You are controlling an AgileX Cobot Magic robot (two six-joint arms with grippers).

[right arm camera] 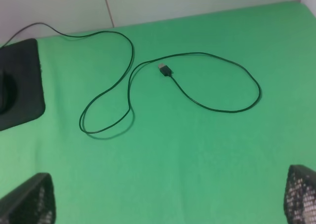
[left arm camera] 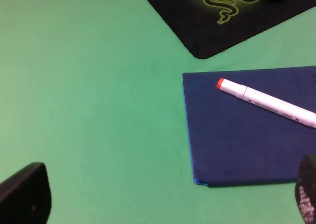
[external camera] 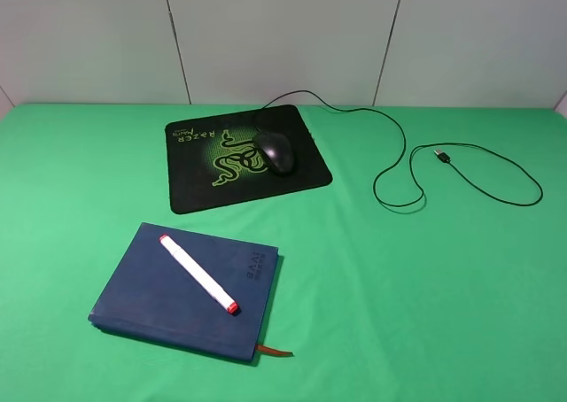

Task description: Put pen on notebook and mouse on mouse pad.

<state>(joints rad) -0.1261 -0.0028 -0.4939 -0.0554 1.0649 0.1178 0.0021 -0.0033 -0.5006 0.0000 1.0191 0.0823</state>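
The white pen (external camera: 199, 274) with orange-red ends lies diagonally across the dark blue notebook (external camera: 159, 305), which sits at the front left of the green table. Farther back, the glossy black mouse (external camera: 276, 150) rests on the right part of the black Razer mouse pad (external camera: 199, 176). Neither arm shows in the high view. In the left wrist view my left gripper (left arm camera: 165, 206) hangs open above the cloth beside the notebook (left arm camera: 237, 145) and pen (left arm camera: 266, 102). My right gripper (right arm camera: 163, 206) stands open over bare cloth, nothing between its fingers.
The mouse's thin black cable (external camera: 399, 167) loops over the right half of the table and ends in a USB plug (external camera: 442, 157), also seen as the plug (right arm camera: 164, 69) in the right wrist view. An orange-brown ribbon (external camera: 275, 352) sticks out of the notebook. A white wall closes the back.
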